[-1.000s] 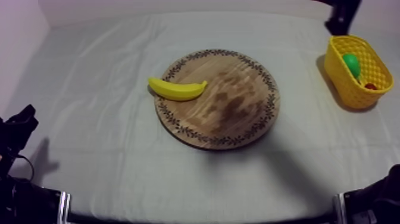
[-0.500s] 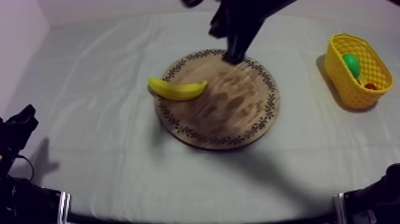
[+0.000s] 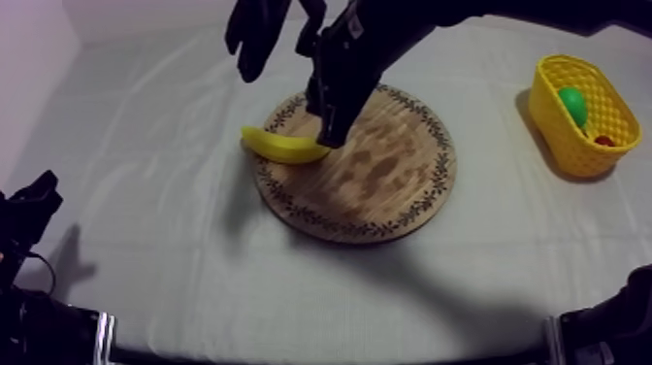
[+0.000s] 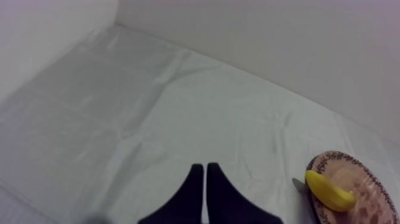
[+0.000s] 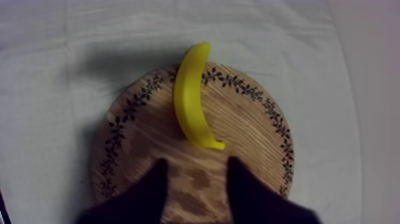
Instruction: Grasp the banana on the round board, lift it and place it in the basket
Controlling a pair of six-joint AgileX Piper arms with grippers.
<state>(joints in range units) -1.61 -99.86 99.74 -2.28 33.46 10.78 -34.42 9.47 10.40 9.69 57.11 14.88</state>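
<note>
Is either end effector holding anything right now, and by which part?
Nothing is held. The right end effector is open above the wooden board, just short of the banana; the left end effector is shut on nothing.

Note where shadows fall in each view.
Top view: the right gripper and its arm shade the cloth left of the wooden board; the yellow basket shades its left. Right wrist view: shadow on the cloth beside the banana. Left wrist view: a small shadow on the cloth left of the board.

The banana [image 5: 191, 95] looks smooth and a bit shiny. The board [image 5: 250, 155] is grainy wood. The cloth [image 3: 146, 214] is matt and wrinkly.
</note>
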